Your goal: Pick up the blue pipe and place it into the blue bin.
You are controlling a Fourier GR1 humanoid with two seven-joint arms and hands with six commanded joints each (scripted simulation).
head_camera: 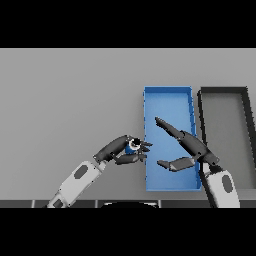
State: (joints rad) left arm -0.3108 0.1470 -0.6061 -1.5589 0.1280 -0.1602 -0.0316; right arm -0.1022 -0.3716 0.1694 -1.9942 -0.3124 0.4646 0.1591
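Grey table [60, 100] bears blue bin [168, 95] (black bin [223, 90] beside)

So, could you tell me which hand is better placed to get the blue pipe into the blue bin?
The left hand. Its fingers are curled round the blue pipe, right beside the blue bin's left wall. The right hand hovers open over the bin, holding nothing.

- My left hand [121, 150] is curled round the blue pipe [133, 146], just off the blue bin's [167, 90] left wall.
- My right hand [187, 148] is over the bin, fingers straight, pointing to 10 o'clock.
- Dark bin [222, 90] sits at 3 o'clock of the blue one, on the grey table [70, 95].
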